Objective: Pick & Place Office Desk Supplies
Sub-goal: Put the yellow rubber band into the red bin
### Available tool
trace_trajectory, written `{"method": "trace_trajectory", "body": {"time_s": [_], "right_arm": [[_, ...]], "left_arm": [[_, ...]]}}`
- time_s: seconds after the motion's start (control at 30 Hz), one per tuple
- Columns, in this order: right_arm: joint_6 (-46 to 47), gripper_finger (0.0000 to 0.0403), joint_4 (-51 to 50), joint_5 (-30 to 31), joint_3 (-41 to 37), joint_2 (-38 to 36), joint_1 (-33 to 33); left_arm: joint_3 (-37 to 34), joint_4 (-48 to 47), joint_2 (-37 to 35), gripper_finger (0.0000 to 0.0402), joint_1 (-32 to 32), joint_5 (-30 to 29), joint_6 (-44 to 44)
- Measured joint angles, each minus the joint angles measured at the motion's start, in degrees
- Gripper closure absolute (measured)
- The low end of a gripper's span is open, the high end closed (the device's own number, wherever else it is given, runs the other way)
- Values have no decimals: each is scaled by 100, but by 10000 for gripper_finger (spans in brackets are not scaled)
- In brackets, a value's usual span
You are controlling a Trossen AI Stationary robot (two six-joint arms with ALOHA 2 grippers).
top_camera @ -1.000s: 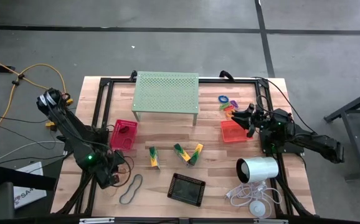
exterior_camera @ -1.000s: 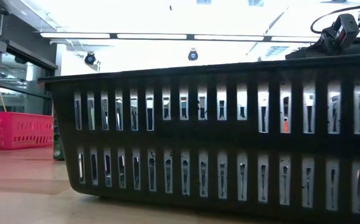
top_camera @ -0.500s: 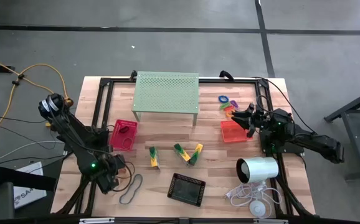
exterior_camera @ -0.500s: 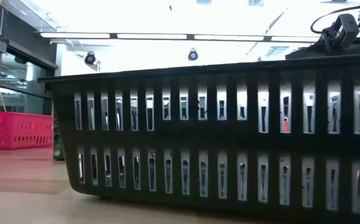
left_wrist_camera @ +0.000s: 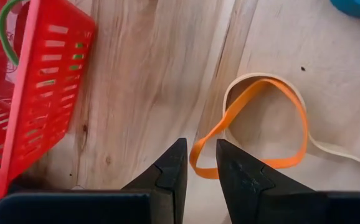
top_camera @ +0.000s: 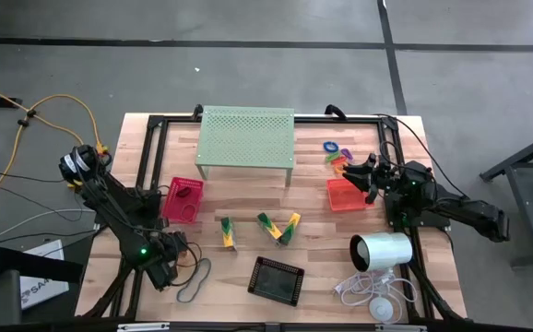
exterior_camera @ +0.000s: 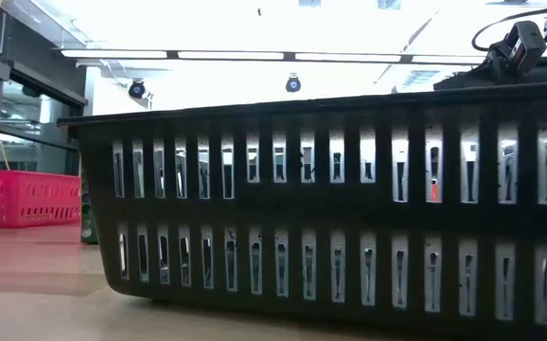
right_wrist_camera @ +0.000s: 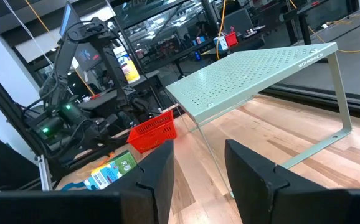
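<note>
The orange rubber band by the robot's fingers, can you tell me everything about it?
The orange rubber band is a thin, flat loop, bent into a lopsided shape rather than a neat circle. It looks soft and stretchy. It lies flat on the wooden table, near the red tray but apart from it. A pale band lies around its outer edge. One end of the loop sits between the open fingers of the left gripper; whether they touch it cannot be told.
</note>
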Motion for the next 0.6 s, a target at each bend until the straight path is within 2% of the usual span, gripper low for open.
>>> {"method": "trace_trajectory", "body": {"time_s": [0.33, 0.6], "right_arm": [[-2, 272, 1, 0, 0, 1, -1], [-1, 272, 0, 0, 1, 2, 0]], "left_arm": [[0, -1, 169, 325, 0, 42, 2], [0, -3, 169, 370, 0, 40, 2]]}}
